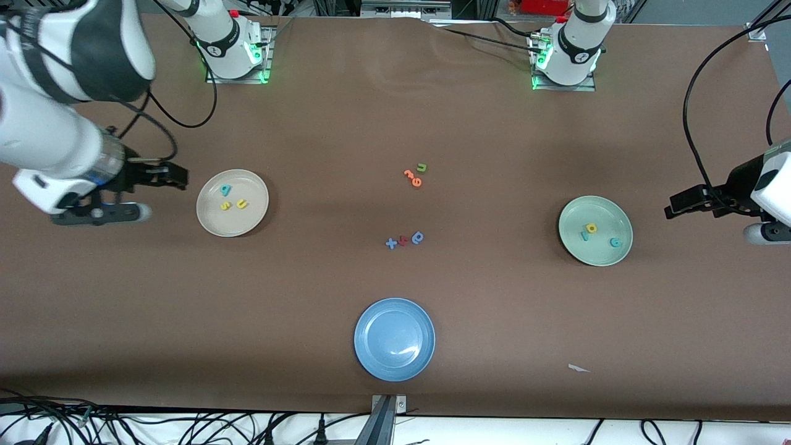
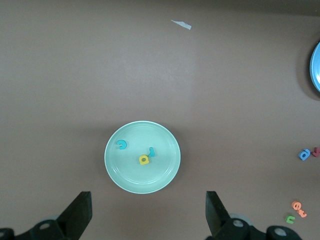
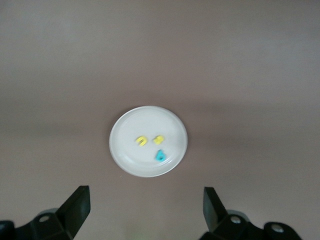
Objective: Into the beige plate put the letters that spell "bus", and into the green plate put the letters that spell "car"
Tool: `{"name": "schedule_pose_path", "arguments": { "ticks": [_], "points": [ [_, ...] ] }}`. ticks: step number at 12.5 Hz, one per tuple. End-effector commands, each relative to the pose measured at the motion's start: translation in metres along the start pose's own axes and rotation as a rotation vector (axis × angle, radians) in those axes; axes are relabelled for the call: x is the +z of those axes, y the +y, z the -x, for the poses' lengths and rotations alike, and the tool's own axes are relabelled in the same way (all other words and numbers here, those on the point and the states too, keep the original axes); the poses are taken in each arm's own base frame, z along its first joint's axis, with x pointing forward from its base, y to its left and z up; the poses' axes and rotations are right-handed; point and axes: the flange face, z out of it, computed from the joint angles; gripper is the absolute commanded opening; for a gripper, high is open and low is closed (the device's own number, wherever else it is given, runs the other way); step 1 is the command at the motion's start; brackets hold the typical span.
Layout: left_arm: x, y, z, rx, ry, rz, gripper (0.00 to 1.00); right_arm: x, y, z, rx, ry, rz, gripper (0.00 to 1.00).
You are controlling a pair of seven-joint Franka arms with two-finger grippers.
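Note:
The beige plate [image 1: 246, 221] holds the teal "b" [image 1: 226, 190], yellow "s" [image 1: 226, 205] and yellow "u" [image 1: 241, 203]. The green plate [image 1: 604, 213] holds the yellow "a" [image 1: 591, 228], thin teal "r" [image 1: 584, 235] and teal "c" [image 1: 615, 242]. My right gripper [image 1: 180, 178] hangs open and empty over bare table beside the beige plate [image 3: 129, 150], at the right arm's end. My left gripper [image 1: 671, 207] hangs open and empty over bare table beside the green plate [image 2: 134, 177], at the left arm's end. Neither gripper [image 2: 147, 215] [image 3: 146, 212] touches anything.
An empty blue plate [image 1: 377, 358] sits near the table's front edge, mid-table. Orange letters with a green "u" [image 1: 416, 175] lie mid-table. Nearer the front camera lies a blue cross, a red piece and a blue round letter [image 1: 405, 240]. A white scrap [image 1: 578, 368] lies near the front edge.

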Motion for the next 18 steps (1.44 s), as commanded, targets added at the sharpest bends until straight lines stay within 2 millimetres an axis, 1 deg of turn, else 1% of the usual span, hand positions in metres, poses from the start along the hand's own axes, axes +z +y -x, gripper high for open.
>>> {"name": "schedule_pose_path", "arguments": {
  "ticks": [1, 2, 3, 4, 5, 6, 8, 10, 12, 14, 16, 17, 18],
  "points": [
    [-0.002, 0.001, 0.01, 0.007, 0.002, -0.012, 1.0, -0.024, 0.012, -0.004, 0.018, 0.049, 0.009, 1.0],
    [-0.002, 0.002, 0.01, 0.007, 0.0, -0.012, 1.0, -0.037, 0.014, 0.005, 0.007, 0.058, -0.011, 1.0],
    [-0.001, 0.006, 0.01, 0.011, -0.002, -0.012, 1.0, -0.043, 0.028, 0.013, 0.022, 0.064, -0.046, 1.0],
    [-0.001, 0.007, 0.01, 0.008, 0.0, -0.012, 1.0, -0.041, 0.043, 0.019, 0.038, 0.058, -0.081, 1.0],
    [-0.004, 0.006, 0.009, 0.007, 0.005, -0.013, 1.0, -0.039, 0.047, 0.026, 0.038, 0.047, -0.111, 1.0],
    [-0.005, 0.003, 0.009, 0.005, 0.008, -0.017, 1.0, -0.038, 0.058, 0.036, 0.048, 0.046, -0.129, 1.0],
    [-0.006, 0.002, 0.009, 0.0, 0.008, -0.016, 1.0, -0.041, 0.065, 0.064, 0.057, 0.056, -0.138, 1.0],
    [-0.005, 0.005, 0.009, -0.003, 0.008, -0.014, 1.0, -0.043, 0.066, 0.081, 0.063, 0.081, -0.127, 1.0],
    [-0.002, 0.007, 0.008, -0.004, 0.003, -0.014, 1.0, -0.043, 0.069, 0.083, 0.064, 0.082, -0.095, 1.0],
    [-0.002, 0.007, 0.008, -0.02, 0.002, -0.014, 1.0, -0.044, 0.061, 0.083, 0.05, 0.077, -0.068, 1.0],
    [0.0, 0.006, 0.007, -0.011, -0.001, -0.015, 1.0, -0.044, 0.062, 0.081, 0.05, 0.077, -0.069, 1.0],
    [0.008, 0.009, 0.005, -0.005, -0.014, -0.015, 1.0, -0.044, 0.061, 0.081, 0.05, 0.075, -0.068, 1.0],
    [0.01, 0.012, 0.004, 0.0, -0.017, -0.014, 1.0, -0.043, 0.061, 0.081, 0.05, 0.075, -0.069, 1.0]
  ]
}}
